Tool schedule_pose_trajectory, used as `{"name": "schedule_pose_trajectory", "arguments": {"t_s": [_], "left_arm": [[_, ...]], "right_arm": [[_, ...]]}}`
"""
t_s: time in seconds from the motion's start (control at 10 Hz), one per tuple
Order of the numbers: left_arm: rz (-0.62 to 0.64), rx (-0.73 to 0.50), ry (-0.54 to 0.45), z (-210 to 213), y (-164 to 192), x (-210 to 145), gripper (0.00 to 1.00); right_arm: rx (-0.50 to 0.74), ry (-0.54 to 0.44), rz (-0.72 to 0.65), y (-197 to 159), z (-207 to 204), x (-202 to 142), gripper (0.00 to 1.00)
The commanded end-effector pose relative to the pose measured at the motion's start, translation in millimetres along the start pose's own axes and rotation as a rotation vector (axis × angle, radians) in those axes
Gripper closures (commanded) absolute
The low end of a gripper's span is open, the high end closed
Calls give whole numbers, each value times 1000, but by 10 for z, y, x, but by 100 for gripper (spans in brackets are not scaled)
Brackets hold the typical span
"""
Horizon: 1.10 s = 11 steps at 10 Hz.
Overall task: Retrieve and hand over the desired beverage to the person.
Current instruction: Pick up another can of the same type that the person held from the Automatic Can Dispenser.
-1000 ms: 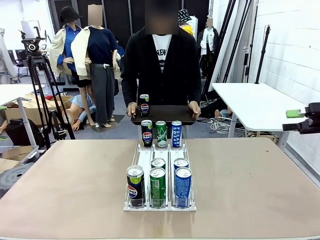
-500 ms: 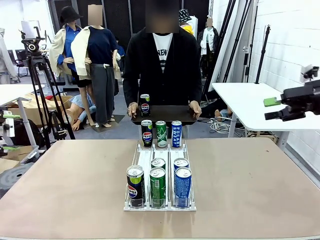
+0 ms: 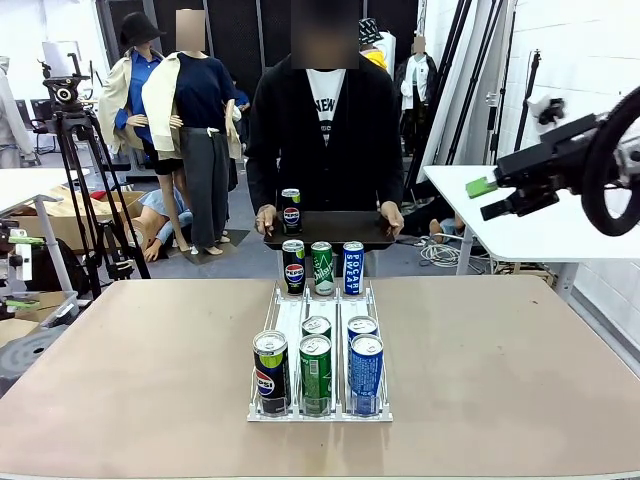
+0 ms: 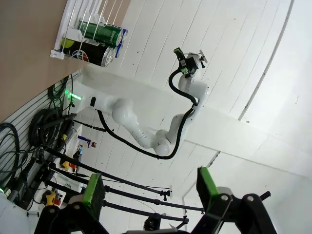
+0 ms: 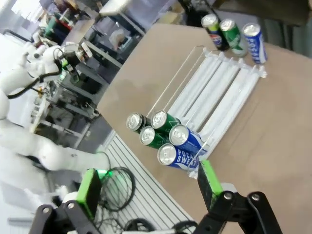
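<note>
Beverage cans [image 3: 316, 372], glossy metal cylinders, stood in a clear plastic rack [image 3: 297, 312] on the matte tabletop [image 3: 500, 360], well apart from the raised right hand [image 3: 489, 198], its fingers apart; left hand [image 4: 150, 189] likewise spread.

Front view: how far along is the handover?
Possibly done: one Pepsi can stands on the tray held by the person. In hand: nothing; left gripper and right gripper are open, empty. To do: take a beverage from the rack, hand over.

— What stands off to the left?
— A camera [image 3: 62, 92] on a black tripod [image 3: 95, 190], with cardboard boxes [image 3: 50, 222] behind.
— And to the right?
— A white tabletop [image 3: 500, 238], with cables [image 3: 440, 253] on the floor by its leg.
</note>
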<state>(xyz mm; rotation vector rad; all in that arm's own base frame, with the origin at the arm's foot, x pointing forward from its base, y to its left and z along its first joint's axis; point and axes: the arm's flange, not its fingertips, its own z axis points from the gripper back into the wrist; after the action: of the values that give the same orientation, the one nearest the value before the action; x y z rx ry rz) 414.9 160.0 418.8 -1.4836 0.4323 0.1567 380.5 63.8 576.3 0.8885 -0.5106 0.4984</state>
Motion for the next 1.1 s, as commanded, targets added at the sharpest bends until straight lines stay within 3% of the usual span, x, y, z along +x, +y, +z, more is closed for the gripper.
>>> {"name": "schedule_pose_trajectory", "arguments": {"t_s": [0.0,0.6,1.0], "left_arm": [[-14,-14,-8,7,-34,6,0],[-14,-14,-8,7,-34,6,0],[-14,-14,-8,7,-34,6,0]], "right_arm": [[-70,123,2,96,-262,219,0],[-288,415,79,611,-1140,484,0],[-504,496,96,763,-1854,329,0]]}}
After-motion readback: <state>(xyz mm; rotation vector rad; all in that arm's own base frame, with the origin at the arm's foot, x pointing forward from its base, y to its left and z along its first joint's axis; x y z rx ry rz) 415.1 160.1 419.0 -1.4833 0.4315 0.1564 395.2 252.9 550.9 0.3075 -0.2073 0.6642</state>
